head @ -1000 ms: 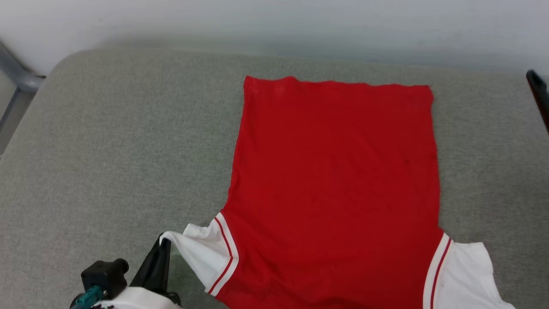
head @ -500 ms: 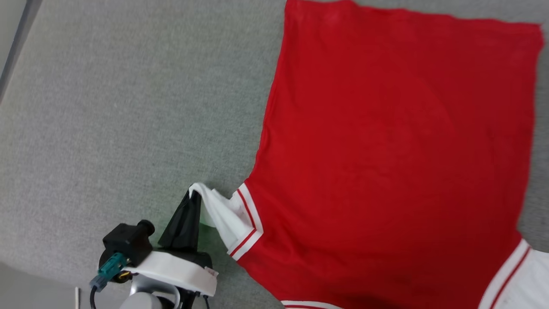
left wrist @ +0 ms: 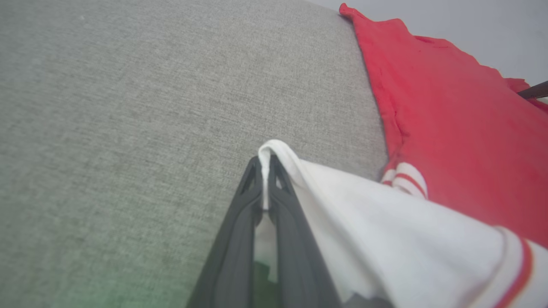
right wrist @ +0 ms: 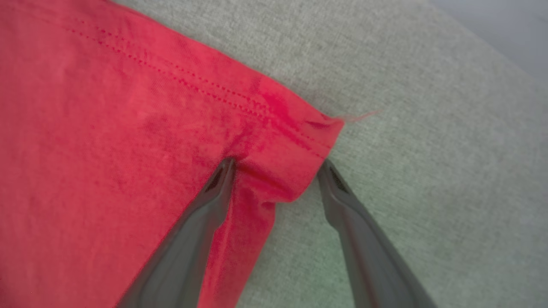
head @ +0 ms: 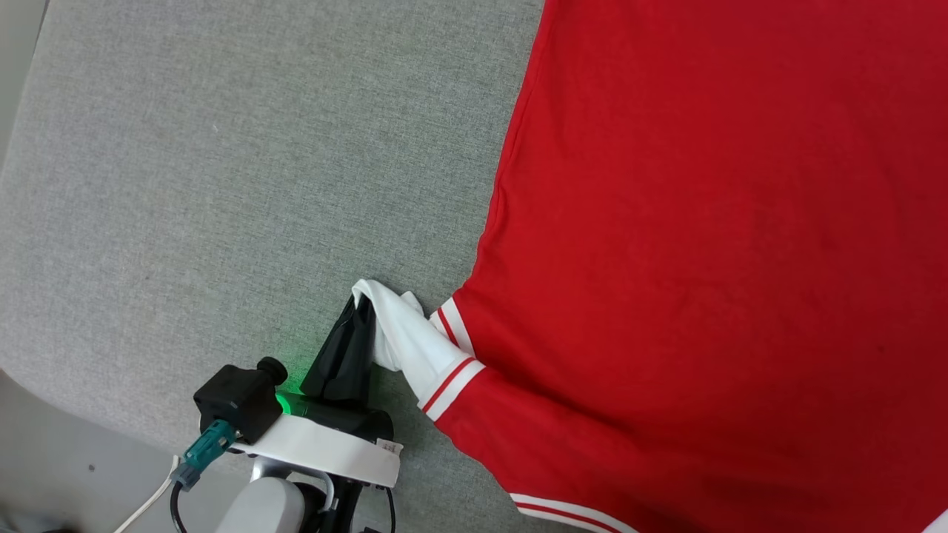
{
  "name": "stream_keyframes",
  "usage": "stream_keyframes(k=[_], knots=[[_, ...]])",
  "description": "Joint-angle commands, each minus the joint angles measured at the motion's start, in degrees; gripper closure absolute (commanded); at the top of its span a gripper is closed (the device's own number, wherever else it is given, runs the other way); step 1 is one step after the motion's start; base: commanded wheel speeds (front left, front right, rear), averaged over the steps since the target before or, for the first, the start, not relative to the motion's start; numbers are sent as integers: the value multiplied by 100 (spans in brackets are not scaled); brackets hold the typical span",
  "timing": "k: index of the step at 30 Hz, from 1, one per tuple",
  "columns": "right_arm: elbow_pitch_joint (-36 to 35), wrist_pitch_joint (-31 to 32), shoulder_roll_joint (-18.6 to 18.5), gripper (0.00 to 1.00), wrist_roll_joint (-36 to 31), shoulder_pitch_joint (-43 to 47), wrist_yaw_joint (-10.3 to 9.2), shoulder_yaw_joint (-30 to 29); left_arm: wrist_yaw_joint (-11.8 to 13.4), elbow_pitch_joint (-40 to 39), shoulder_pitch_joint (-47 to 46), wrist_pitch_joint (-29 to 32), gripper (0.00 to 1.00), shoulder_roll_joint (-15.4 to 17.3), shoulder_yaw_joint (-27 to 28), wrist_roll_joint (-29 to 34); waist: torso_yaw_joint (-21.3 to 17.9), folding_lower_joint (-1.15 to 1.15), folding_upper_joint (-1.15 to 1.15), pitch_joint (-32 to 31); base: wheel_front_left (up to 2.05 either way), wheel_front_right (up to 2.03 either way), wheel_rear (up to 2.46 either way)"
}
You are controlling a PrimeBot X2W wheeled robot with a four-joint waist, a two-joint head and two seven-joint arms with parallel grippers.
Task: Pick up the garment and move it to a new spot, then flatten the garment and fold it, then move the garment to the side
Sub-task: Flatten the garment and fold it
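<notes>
Garment (head: 703, 222) lies spread flat on the grey padded surface (head: 222, 185). Note that your left gripper (head: 361, 303) is clamped on the edge of its white sleeve (head: 404, 340), while your right gripper (right wrist: 276, 164) stands wide open, its fingers (right wrist: 192, 222) straddling a red hem corner (right wrist: 317, 128) without gripping it.

Garment (head: 703, 259): flat on tabletop (head: 222, 185), right half of head frame, running off the top and right edges.
Sleeve (head: 404, 340): lower centre, at the left edge of the Garment, bunched.
Left gripper (head: 361, 305): just left of Sleeve, pinching its edge.
Right gripper (right wrist: 277, 162): centre of right wrist frame, one finger on either side of hem corner (right wrist: 317, 128).
</notes>
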Motion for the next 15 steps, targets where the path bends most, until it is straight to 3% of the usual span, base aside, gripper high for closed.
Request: stream_keyframes(k=[1, 2, 3, 4, 5, 15], knots=[[218, 76, 109, 0, 39, 443, -2, 181, -33, 69, -47, -4, 100, -48, 76, 47, 13, -1, 0, 31, 0, 0, 0], [224, 88, 107, 0, 76, 475, -2, 191, -58, 92, -49, -3, 100, -77, 105, 73, 7, -1, 0, 40, 0, 0, 0], [214, 28, 117, 72, 102, 457, -2, 151, -82, 117, -53, -3, 100, -100, 135, 105, -1, -1, 0, 43, 0, 0, 0], [193, -7, 112, 96, 102, 413, -2, 126, -115, 139, -56, -2, 100, -120, 166, 129, -11, -1, 0, 39, 0, 0, 0], [154, -42, 84, 100, 82, 368, -2, 158, -133, 165, -53, 4, 100, -139, 203, 155, -29, -1, 0, 22, 0, 0, 0], [-67, -955, 88, 100, 425, 86, -4, 165, -275, 374, 174, 5, 100, -221, 535, 358, -336, -1, 0, -591, 0, 0, 0]])
